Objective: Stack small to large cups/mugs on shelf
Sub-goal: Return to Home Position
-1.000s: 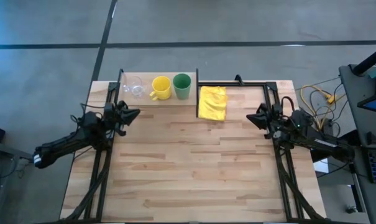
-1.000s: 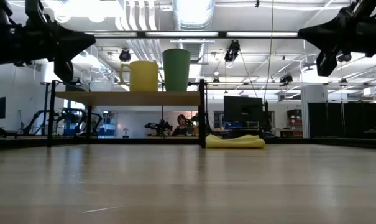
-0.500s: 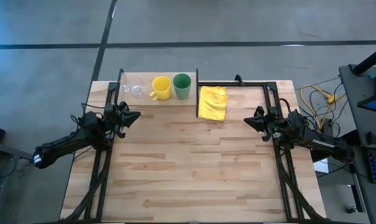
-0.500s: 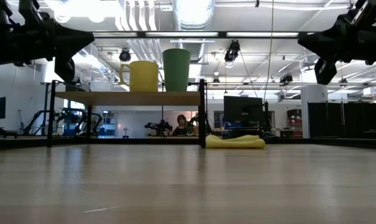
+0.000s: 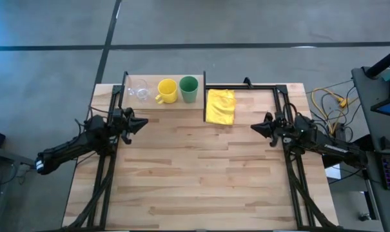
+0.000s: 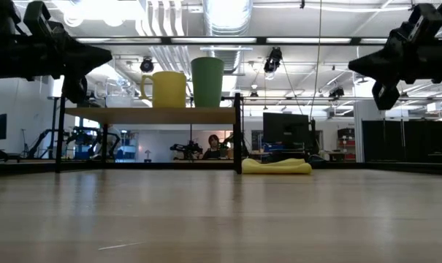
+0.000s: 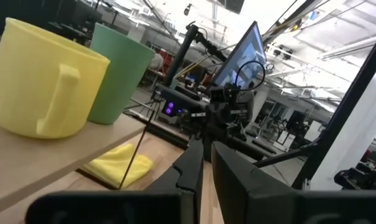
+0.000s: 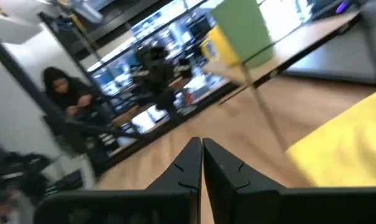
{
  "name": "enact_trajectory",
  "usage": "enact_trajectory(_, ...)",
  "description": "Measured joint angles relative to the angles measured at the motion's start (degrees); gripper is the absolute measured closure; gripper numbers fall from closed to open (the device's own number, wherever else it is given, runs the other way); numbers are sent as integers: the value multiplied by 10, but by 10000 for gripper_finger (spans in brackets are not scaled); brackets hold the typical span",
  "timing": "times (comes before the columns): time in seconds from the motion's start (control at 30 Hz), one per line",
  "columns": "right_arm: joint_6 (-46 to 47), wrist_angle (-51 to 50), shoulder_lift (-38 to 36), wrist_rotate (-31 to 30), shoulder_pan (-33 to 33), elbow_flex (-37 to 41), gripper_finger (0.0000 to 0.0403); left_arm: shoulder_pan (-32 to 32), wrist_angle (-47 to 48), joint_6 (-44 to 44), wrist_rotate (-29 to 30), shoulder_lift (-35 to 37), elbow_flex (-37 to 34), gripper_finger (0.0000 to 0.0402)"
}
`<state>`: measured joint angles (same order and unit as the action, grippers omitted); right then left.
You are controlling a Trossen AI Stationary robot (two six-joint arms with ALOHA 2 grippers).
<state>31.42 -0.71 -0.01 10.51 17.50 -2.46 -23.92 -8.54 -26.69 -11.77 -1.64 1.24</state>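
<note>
A clear glass cup (image 5: pixel 138 89), a yellow mug (image 5: pixel 166 91) with a handle and a green cup (image 5: pixel 189 88) stand upright in a row on the light wooden shelf (image 5: pixel 172 103) at the table's far left. In the low view the yellow mug (image 6: pixel 165 89) and green cup (image 6: pixel 207 82) stand on the shelf board (image 6: pixel 151 115). My left gripper (image 5: pixel 143 122) is shut and empty, near the shelf's near edge. My right gripper (image 5: pixel 254 127) is shut and empty at the table's right, near the yellow cloth (image 5: pixel 220 106).
The yellow cloth (image 6: pixel 277 166) lies flat on the table right of the shelf's black post (image 6: pixel 239 131). Black frame bars (image 5: pixel 259 86) edge the table's far and side rims. A person (image 8: pixel 64 93) sits in the room beyond the table. The wooden tabletop (image 5: pixel 201 174) spreads toward the near edge.
My right gripper has moved a little toward the table's left and slightly down. My left gripper has edged slightly toward the near edge. Both stay shut. The cups and the cloth have not moved.
</note>
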Motion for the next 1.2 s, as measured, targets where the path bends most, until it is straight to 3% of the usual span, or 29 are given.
enact_trajectory(0.2, -48, 9, 0, -52, 0, 0, 394, 0, 1, 0, -2, 1, 0, 381)
enact_trajectory(0.43, -74, 72, 0, -57, 0, 19, 394, 0, 0, 0, -2, 1, 8, 381)
enact_trajectory(1.2, -55, 68, 0, -60, 0, 19, 394, 0, 84, -10, -2, -1, 12, 381)
